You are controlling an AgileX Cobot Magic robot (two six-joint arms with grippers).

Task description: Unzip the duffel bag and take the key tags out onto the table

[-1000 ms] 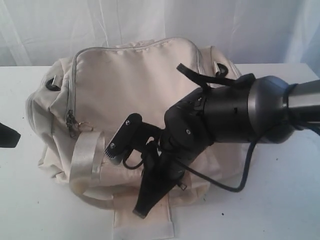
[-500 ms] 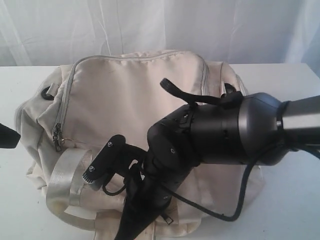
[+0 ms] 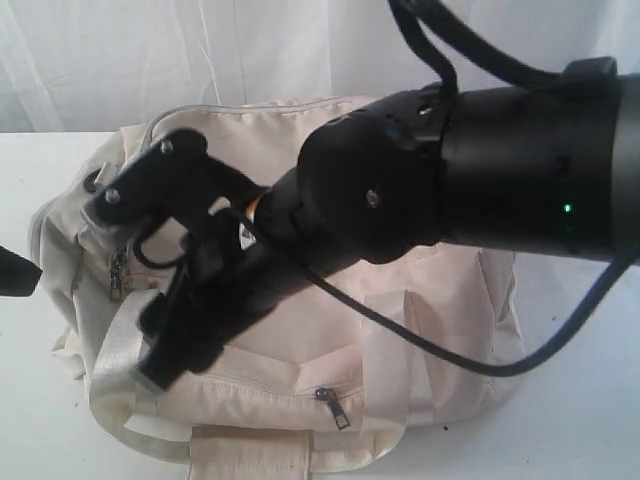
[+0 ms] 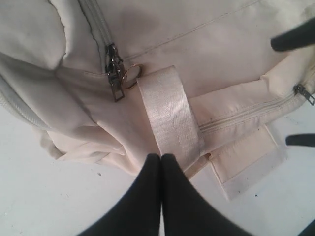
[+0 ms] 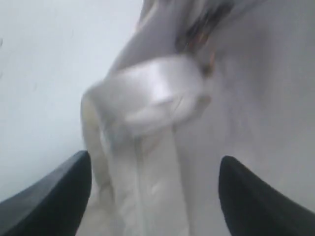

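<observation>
White table, cream duffel bag lying on it. Its main zip looks closed, so no key tags in sight, presumably they're inside. Right gripper is spread wide above the shiny webbing handle, holding nothing. Left gripper is pinched closed and empty at the bag's edge. I'd skip the handle and pinch one grey zipper pull squarely.
</observation>
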